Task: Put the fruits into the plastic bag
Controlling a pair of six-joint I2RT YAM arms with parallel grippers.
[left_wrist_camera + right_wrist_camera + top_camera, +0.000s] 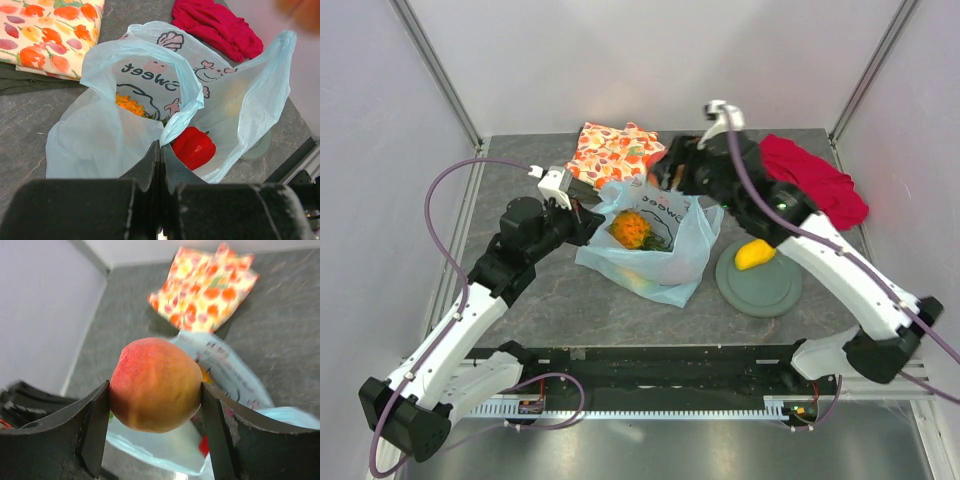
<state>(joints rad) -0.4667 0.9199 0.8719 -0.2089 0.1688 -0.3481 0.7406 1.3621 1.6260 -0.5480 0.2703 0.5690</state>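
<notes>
The plastic bag point(660, 255) lies mid-table with its mouth held open. My left gripper point(160, 146) is shut on the bag's left rim point(175, 125). Inside the bag lie the orange pineapple point(631, 229) and the glossy red pepper-like piece point(194, 147). My right gripper point(155, 390) is shut on the orange peach point(155, 385), held in the air above the bag's far side point(227, 372). One yellow mango-like piece point(753, 256) rests on the grey-green plate point(765, 290), right of the bag.
An orange floral cloth point(615, 150) lies behind the bag at the back. A red cloth point(815, 180) is bunched at the back right, under the right arm's reach. Grey walls close in the table on three sides.
</notes>
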